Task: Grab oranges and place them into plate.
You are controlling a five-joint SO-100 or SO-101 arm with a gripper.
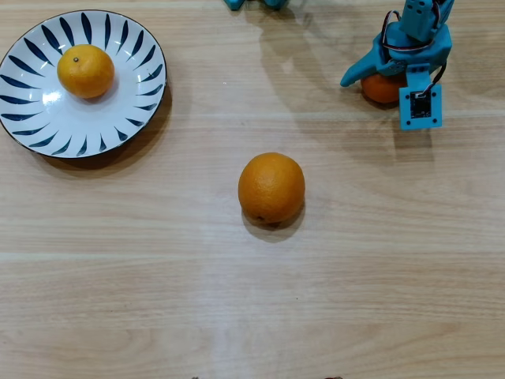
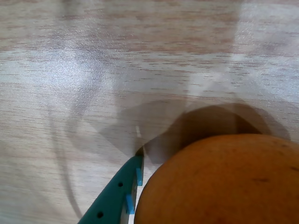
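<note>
Orange fruit sat in three spots in the overhead view. One small orange (image 1: 85, 70) lay on the white plate (image 1: 31, 118) with blue stripes, its tiny stem dot facing up. The big orange (image 1: 271, 188) sat alone mid-table, round all over, so no long side showed. A third orange (image 1: 380, 88) hid mostly under the blue claw (image 1: 379, 79) near the top right. The claw was partly open.

Up close in the wrist view, that orange (image 2: 219, 182) filled the bottom right corner. One teal finger (image 2: 117, 196) sat just left of it, tip down on the wooden table (image 2: 93, 70). No other finger showed, nor the plate.
</note>
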